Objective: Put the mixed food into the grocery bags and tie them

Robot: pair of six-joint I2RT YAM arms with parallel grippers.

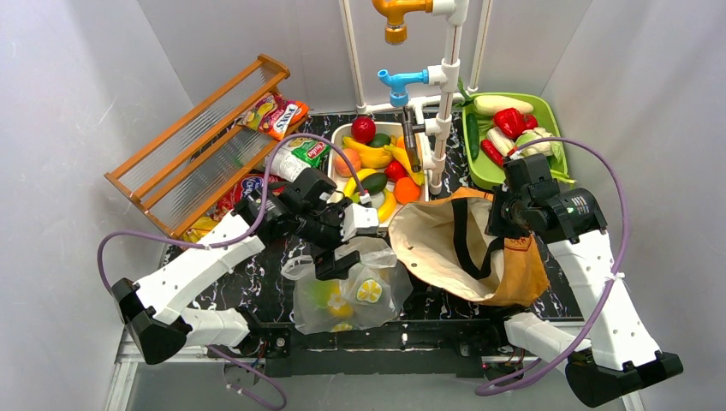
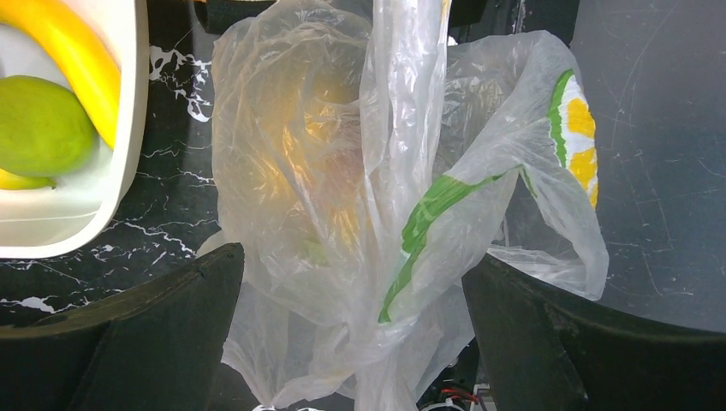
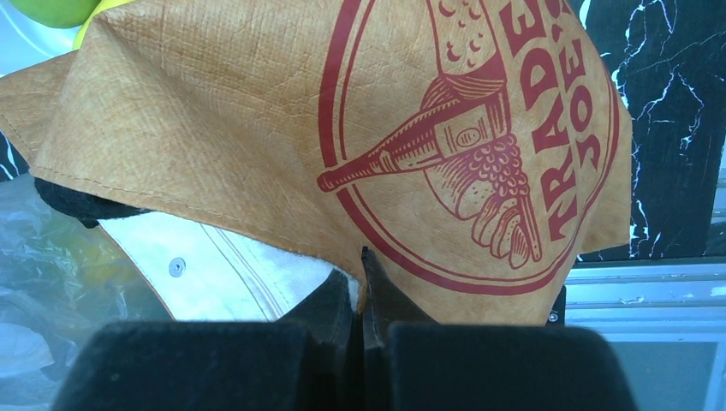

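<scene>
Now, bag (image 2: 342, 214): thin, limp, slippery film at the worktop's (image 2: 171, 197) 6 o'clock edge — take the handles.
Left gripper (image 2: 355, 291): jaws wide apart, straddling it.
Tote (image 3: 257, 128): soft cloth — bag's 3 o'clock.
Right gripper (image 3: 364, 295): clamped on its rim.

The top camera looks down from behind on the whole table (image 1: 267, 291). The left wrist camera faces the plastic bag (image 2: 342, 214) closely, the right wrist camera the cloth tote (image 3: 214, 128); the top view shares both
</scene>
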